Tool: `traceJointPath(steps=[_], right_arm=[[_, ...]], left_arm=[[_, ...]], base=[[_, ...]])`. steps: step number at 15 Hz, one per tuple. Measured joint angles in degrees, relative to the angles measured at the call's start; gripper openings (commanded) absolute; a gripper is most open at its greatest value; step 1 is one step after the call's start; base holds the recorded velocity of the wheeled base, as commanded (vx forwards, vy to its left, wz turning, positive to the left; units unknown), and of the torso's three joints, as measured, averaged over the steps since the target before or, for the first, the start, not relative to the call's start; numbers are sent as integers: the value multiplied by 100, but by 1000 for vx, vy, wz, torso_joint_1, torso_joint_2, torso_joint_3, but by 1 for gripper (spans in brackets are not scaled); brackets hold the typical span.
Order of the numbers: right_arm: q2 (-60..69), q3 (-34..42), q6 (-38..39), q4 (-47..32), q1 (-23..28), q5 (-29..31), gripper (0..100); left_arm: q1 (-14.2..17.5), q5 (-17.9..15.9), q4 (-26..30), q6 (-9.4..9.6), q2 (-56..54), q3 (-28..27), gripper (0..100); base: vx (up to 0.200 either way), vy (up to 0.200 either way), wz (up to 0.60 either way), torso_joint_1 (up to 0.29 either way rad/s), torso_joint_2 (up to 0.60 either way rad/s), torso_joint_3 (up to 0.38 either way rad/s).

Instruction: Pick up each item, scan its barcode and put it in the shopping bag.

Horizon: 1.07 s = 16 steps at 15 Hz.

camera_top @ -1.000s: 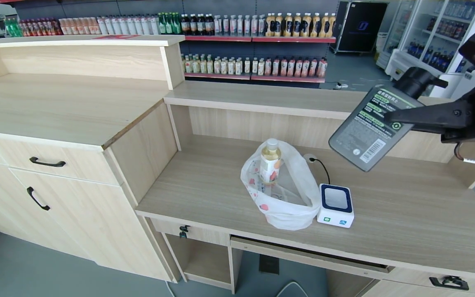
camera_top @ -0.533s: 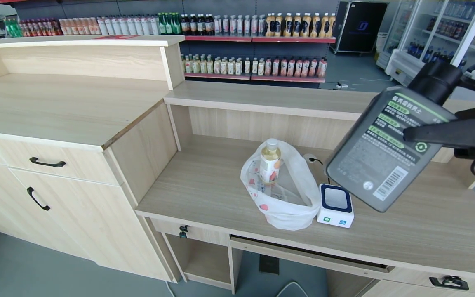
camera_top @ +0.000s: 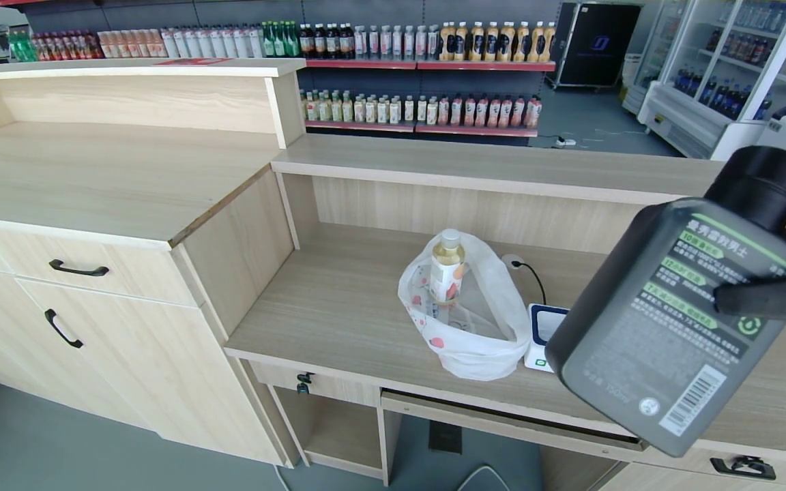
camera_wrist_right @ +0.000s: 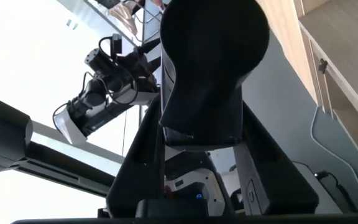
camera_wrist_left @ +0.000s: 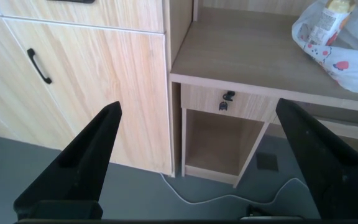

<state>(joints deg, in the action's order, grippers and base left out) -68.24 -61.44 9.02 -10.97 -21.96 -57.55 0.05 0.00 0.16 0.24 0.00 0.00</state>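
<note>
Over wooden counter (camera_top: 338,307), with right gripper (camera_top: 734,301) clamped on dark bottle (camera_top: 652,341) aloft near scanner (camera_top: 542,327) beside shopping bag (camera_top: 454,358): turn barcode (camera_top: 692,409) down toward scanner window, lower slowly and squarely, avoid nudging bag.

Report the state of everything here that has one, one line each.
Dark bottle: tilted, held in the air, barcode facing the head camera.
Right gripper: shut on the dark bottle.
Left gripper: open, empty.
Bag: open, standing on the counter.
Drink: capped, upright in the bag.
Scanner: flat on the counter beside the bag, cabled.
Cabinet doors: shut.
</note>
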Motion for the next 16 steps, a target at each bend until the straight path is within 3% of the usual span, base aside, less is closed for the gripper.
traceJointPath(steps=[16], right_arm=[[193, 216, -2, 6, -249, -1, 0]], left_arm=[[2, 0, 2, 2, 0, 0, 100]], base=[[0, 0, 0, 0, 0, 0]])
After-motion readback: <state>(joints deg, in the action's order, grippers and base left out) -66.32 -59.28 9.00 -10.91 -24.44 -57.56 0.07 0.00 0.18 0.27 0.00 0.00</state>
